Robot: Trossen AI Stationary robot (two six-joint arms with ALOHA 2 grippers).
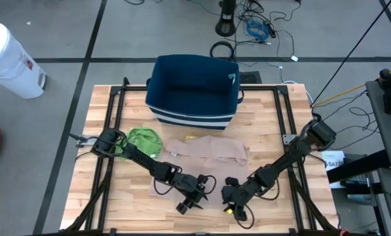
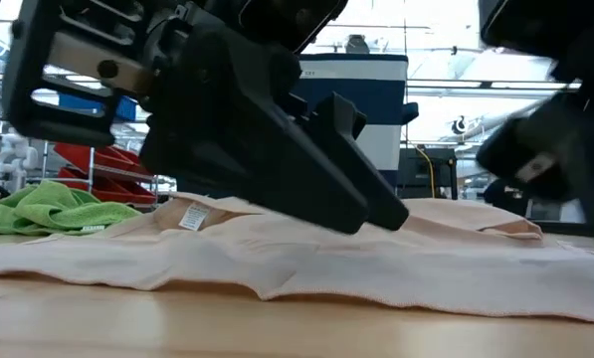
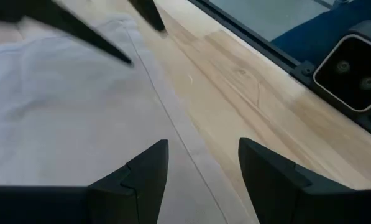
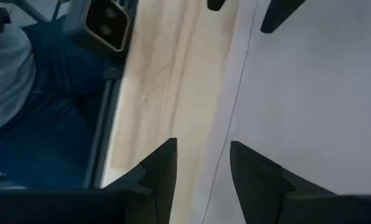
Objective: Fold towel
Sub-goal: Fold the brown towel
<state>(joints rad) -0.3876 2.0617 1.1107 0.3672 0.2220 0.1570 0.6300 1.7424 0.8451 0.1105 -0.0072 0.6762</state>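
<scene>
While the beige towel (image 1: pixel 205 152) lies spread and a little rumpled on the wooden table (image 1: pixel 267 118), just in front of the navy bin (image 1: pixel 194 88), you have both grippers down at its near edge. You can see from the low view that the cloth (image 2: pixel 306 261) rests flat on the boards with soft ridges and a small white label showing near its left part.

Your left gripper (image 1: pixel 190 200) sits at the towel's near left portion. Its fingers (image 3: pixel 141 177) stand about half open, nothing between them, hovering over the hemmed edge of the cloth (image 3: pixel 67 118) where it meets bare wood.

Your right gripper (image 1: pixel 230 200) is just beside it, toward the near right of the towel. Its fingers (image 4: pixel 163 165) are partly parted, with a clear gap, and they straddle the hem line of the fabric (image 4: pixel 309 93) without closing on it; I see nothing held.

Farther out, a green cloth (image 1: pixel 143 139) lies bunched at the towel's left end, under the left arm. The navy bin with white stripes stands at the far middle of the table. Off the table at far left you have a white cylindrical container (image 1: pixel 8 59) on the floor, and cables trail across the floor beyond the bin.
</scene>
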